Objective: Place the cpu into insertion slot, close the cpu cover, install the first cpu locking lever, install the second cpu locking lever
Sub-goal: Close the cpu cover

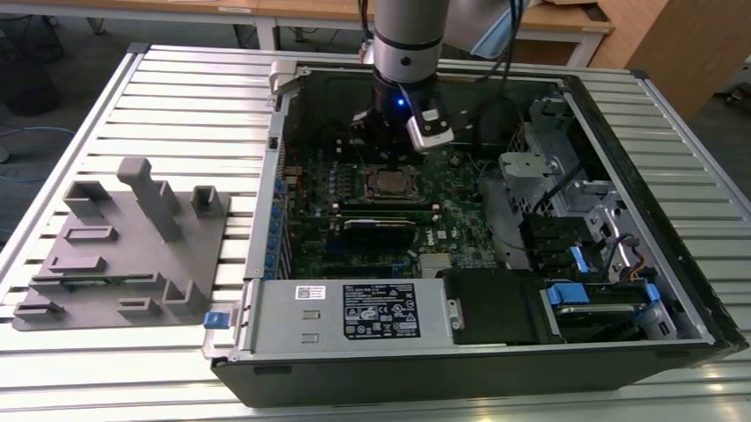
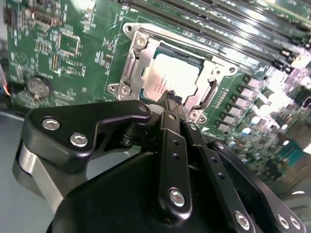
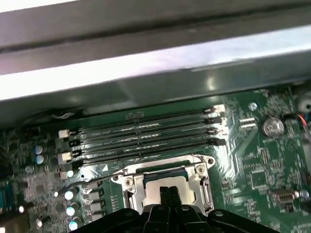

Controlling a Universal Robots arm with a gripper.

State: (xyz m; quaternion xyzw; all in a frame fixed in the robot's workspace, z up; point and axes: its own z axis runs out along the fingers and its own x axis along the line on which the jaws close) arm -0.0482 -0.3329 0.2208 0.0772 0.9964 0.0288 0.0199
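Now the end effector [image 2: 171,100], clenched on nothing, is hovering close over the cpu [image 2: 167,77], which is sitting flat in the insertion slot [image 2: 181,52], below and slightly to the near side of its tips.

The arm [image 1: 405,35] hangs vertical, its tool [image 2: 171,99] with fingers pressed together.

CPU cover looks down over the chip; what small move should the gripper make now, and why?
Probably shift the shut gripper off the cpu toward the hooked lever beside the cpu cover. The cpu lies seated with the cover flat around it, and the tip sits over the chip's edge, so the lever seems left to handle.
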